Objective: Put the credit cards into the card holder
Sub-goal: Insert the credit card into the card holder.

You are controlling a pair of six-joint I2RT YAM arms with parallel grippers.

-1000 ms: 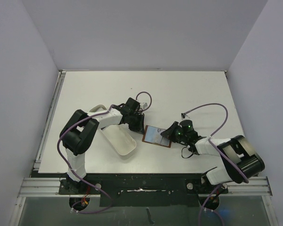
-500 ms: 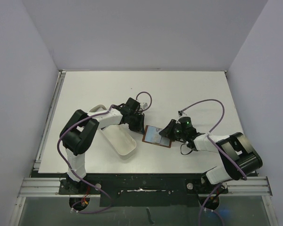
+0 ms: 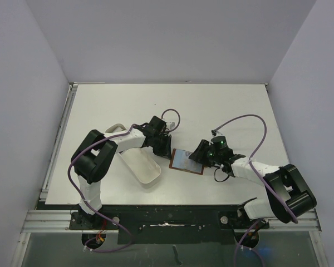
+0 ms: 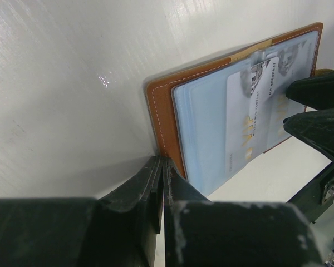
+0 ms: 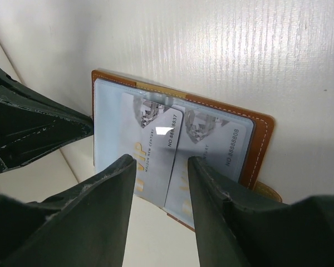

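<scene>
So the holder [image 3: 185,161] is lying open and flat on the table [image 3: 222,111], a bit near of the middle, right between my two grippers. Its long axis runs left-right, with the right end swung slightly nearer, and the pale pocket side faces up. The little tab [image 5: 265,192] is at the right end. Both cards [image 5: 156,139] are in that pocket side by side. Each has its long axis across the holder's, so roughly near-far, with the printed numbers running along that length. Through the pocket face they both look bluish-grey, so I honestly can't tell them apart by colour from here. My left gripper [image 4: 160,164] is closed tight, fingers pressed together with nothing between them, and the tips are touching the brown leather at the holder's left end. My right gripper [image 5: 162,164] comes in from the right end with its fingers [image 5: 125,183] spread fairly wide. It grips nothing and sits just over the cards, one finger over each card. I can't tell if they actually touch the pocket. The white tray [image 3: 142,167] sits left of the holder, close but not touching, under my left arm.
</scene>
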